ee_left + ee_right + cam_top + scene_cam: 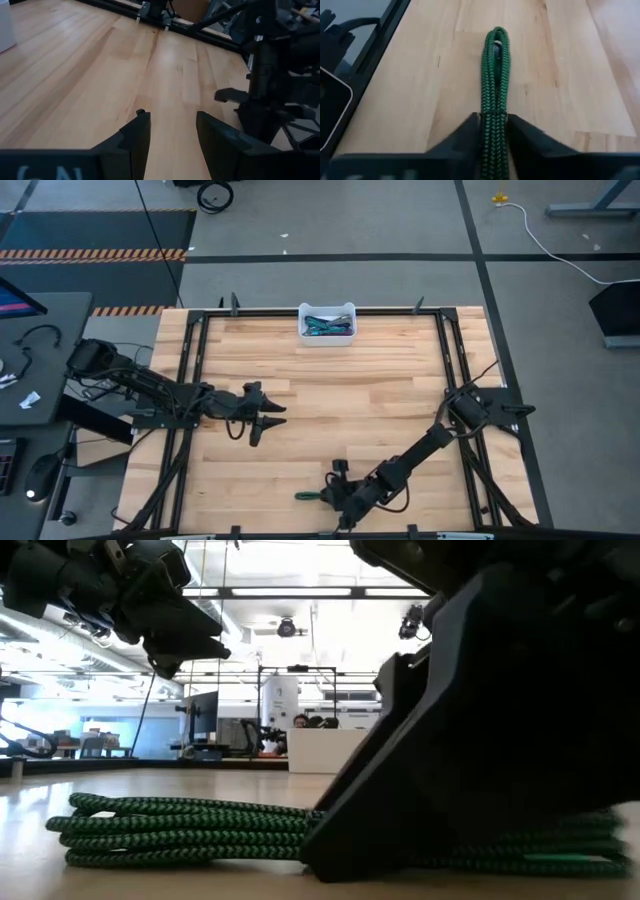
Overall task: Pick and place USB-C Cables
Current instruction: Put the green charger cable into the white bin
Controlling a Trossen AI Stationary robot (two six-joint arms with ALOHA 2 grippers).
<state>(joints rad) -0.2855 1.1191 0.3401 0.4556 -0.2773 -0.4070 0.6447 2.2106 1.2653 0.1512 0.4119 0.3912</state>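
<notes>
A green braided USB-C cable (495, 70), folded into a short bundle, lies flat on the wooden table near its near edge (308, 496); the low view shows it along its length (180, 830). My right gripper (494, 125) is down at the table over it (335, 492), shut on the bundle. My left gripper (172, 132) hovers open above bare wood left of the table's middle (265, 418), touching nothing. More cables, teal and dark, lie in a white bin (327, 323) at the far edge. My right gripper pinches the green cable's folded strands (495, 112) between its two fingers, several strands together. The fingers come slanting down from the table's right side. The looped end (496, 37) sticks out past the fingertips. The bundle lies on the table (120, 830).
A black frame (190, 380) runs along the table's left, right and far sides. The right arm (430, 445) stretches diagonally across the near right part. Bare wood lies between the bin and both grippers. A desk with devices (30, 380) stands left of the table.
</notes>
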